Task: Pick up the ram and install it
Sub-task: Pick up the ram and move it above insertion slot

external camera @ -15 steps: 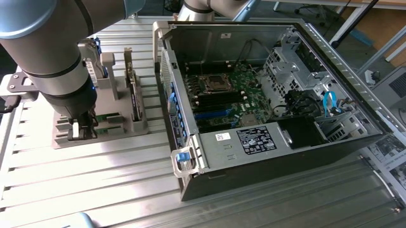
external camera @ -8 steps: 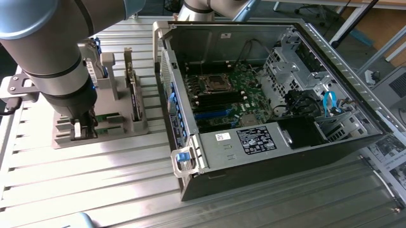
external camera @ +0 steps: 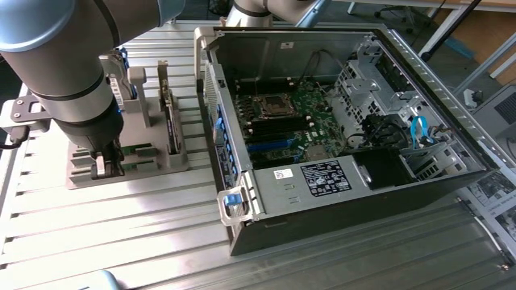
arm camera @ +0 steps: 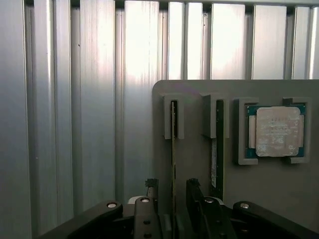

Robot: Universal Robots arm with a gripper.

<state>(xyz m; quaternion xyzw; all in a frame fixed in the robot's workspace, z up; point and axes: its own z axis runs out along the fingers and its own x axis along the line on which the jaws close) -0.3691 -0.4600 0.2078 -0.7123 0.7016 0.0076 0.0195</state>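
Observation:
In the wrist view, two thin green ram sticks stand on edge in slots of a grey holder (arm camera: 194,164). The nearer ram (arm camera: 173,144) runs straight between my gripper's (arm camera: 173,191) two dark fingers. These fingers (arm camera: 152,191) stand apart on either side of the stick with a gap showing, so the gripper is open. The second stick (arm camera: 215,149) stands parallel beside it. In the exterior view my gripper (external camera: 103,164) hangs low over the holder (external camera: 153,166) on the exterior view's left, and the arm hides the ram below it.
A square silver processor (arm camera: 276,130) lies in its own holder pocket beyond the sticks. An open computer case (external camera: 339,199) lies on the exterior view's right, motherboard (external camera: 298,121) exposed, with its wall (external camera: 211,90) close to the holder. Everything rests on a ribbed metal table (external camera: 121,229).

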